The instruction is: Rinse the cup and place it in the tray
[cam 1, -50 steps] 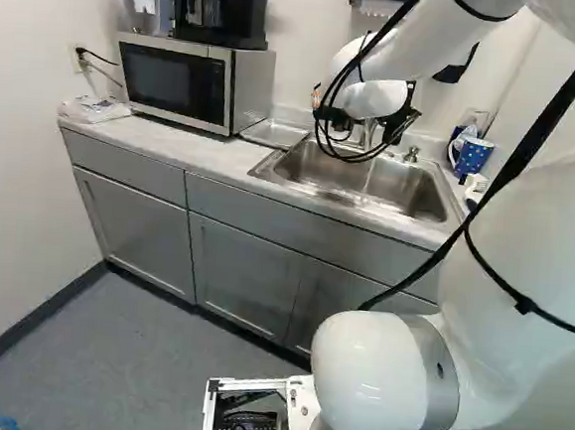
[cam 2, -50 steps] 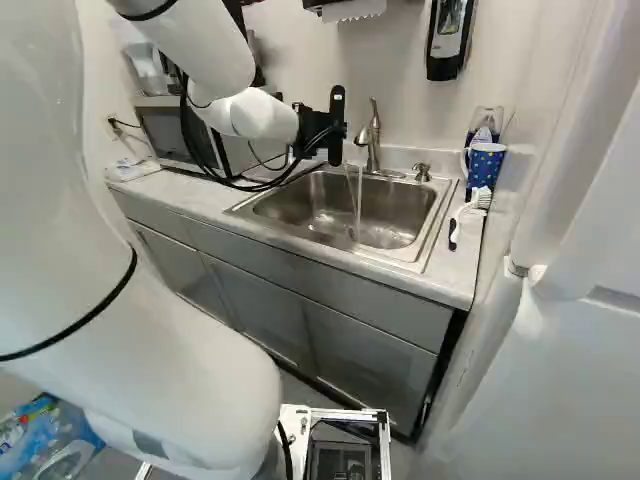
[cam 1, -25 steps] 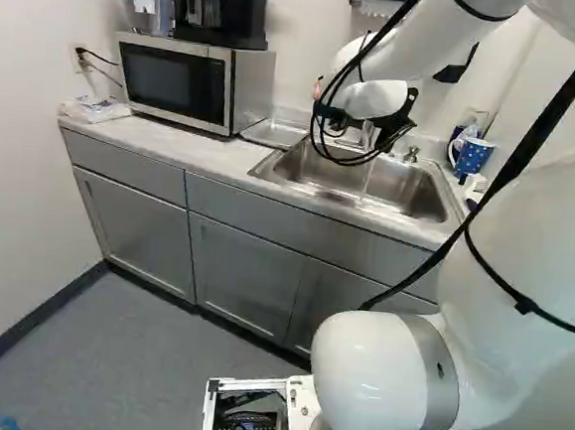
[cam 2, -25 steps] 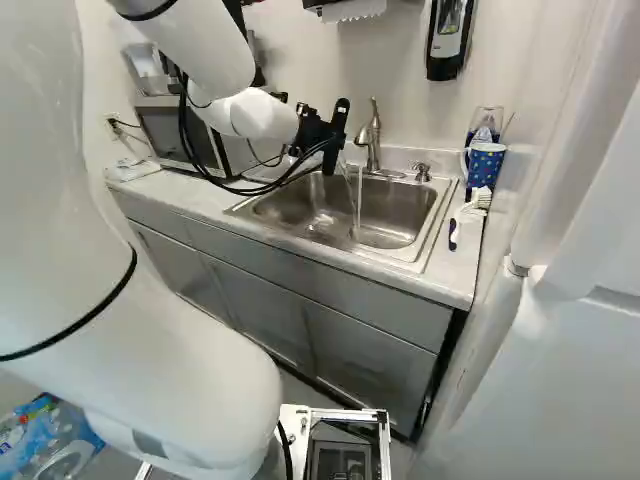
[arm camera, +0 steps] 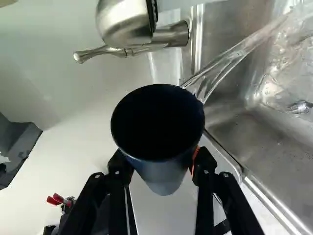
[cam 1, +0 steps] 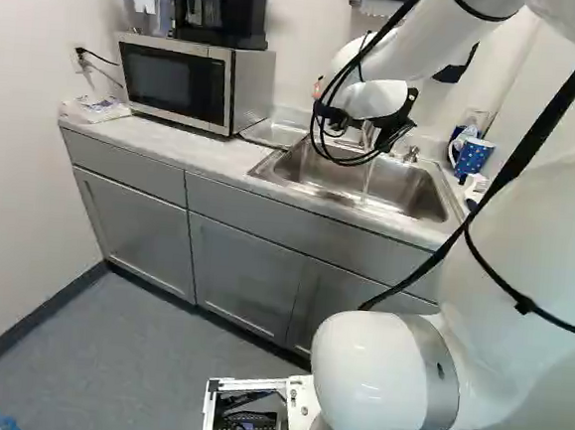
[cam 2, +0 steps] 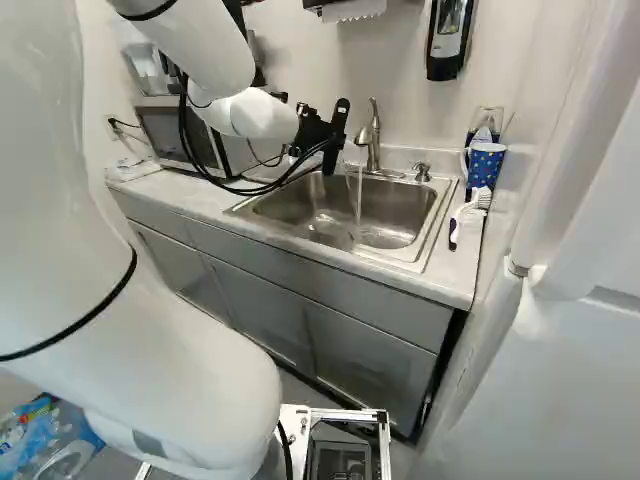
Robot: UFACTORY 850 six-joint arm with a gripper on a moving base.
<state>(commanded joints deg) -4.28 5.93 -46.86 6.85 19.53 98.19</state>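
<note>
Cup (arm camera: 157,125): held between the two fingers of your gripper (cam 2: 337,138), its dark open mouth turned back toward your wrist camera and its narrower end pointing away. You cannot tell from these views how far it leans relative to the counter.
Gripper: clamped on the cup, one finger against each side of its wall; in the wrist view a bit of orange pad shows at one side.
Faucet (arm camera: 124,24): ahead of your gripper, beyond the rim of the cup.
Water (arm camera: 244,46): running, seen from just beside the cup's rim and down into the basin. Whether any goes into the cup, you cannot tell.
Sink (arm camera: 274,127): beside and below your gripper, on the side where the water falls.
Tray (cam 1: 274,132): low beside the sink, near your gripper, lying beneath its height and apart from the cup.
Patterned mug (cam 2: 484,165): well apart from your gripper, across the sink, with a brush (cam 2: 470,213) lying near it.
Microwave (cam 1: 173,82): on the opposite side of your gripper from the patterned mug, on the counter (cam 1: 187,157).
</note>
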